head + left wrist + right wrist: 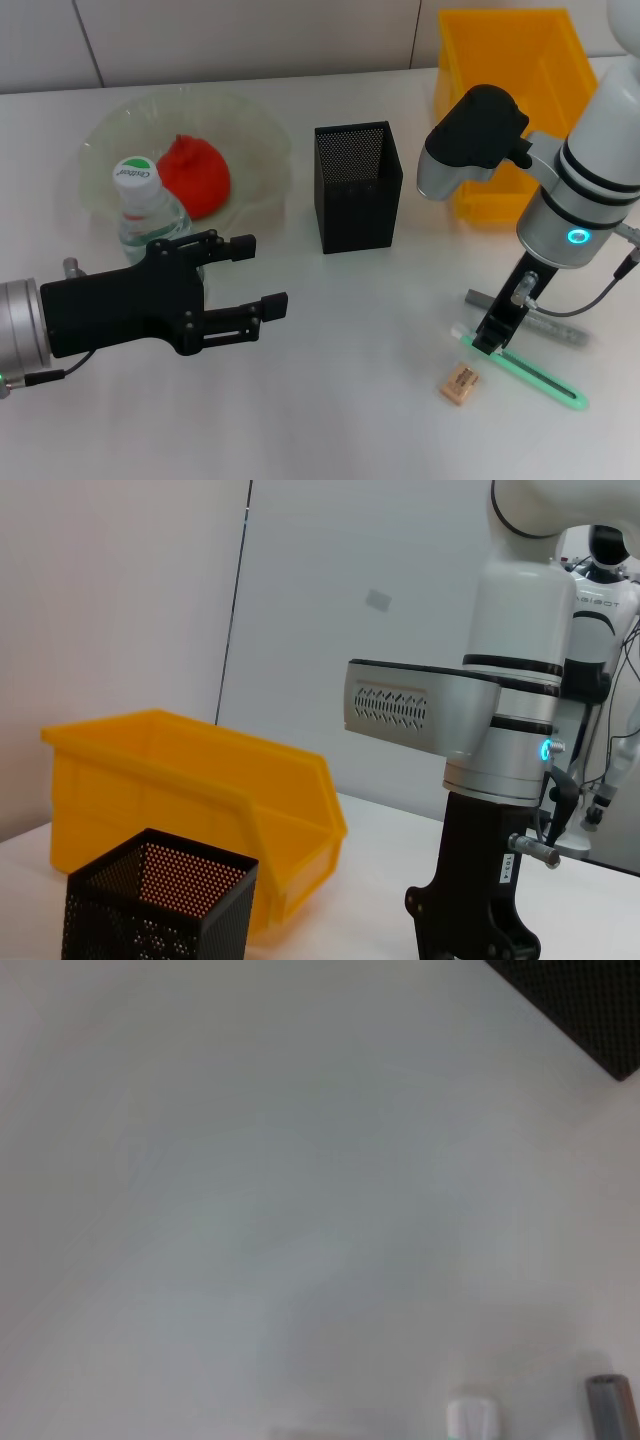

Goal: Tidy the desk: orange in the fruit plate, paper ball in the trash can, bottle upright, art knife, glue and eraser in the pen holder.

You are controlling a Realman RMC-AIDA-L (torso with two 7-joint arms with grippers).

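While the right end effector (497,330) is closed near the left end of the art knife (525,370), its finger gap cannot be read from any view. Landmark: pen holder (358,186). Knife lies flat on the tabletop (340,400), well to the holder's right and nearer the robot; glue (548,322) lies just beyond the knife, eraser (459,383) just beside its left end. Judgement: knife is light, stiff, thin and smooth plastic, so likely to skid; pinch across the narrow body near mid-length. Left end effector (262,275) idles with fingers spread, to the holder's left, in front of the upright bottle (146,212). Orange (194,177) sits in the fruit plate (250,130). Trash can (505,60) stands behind-right. Bottle cap print unreadable.
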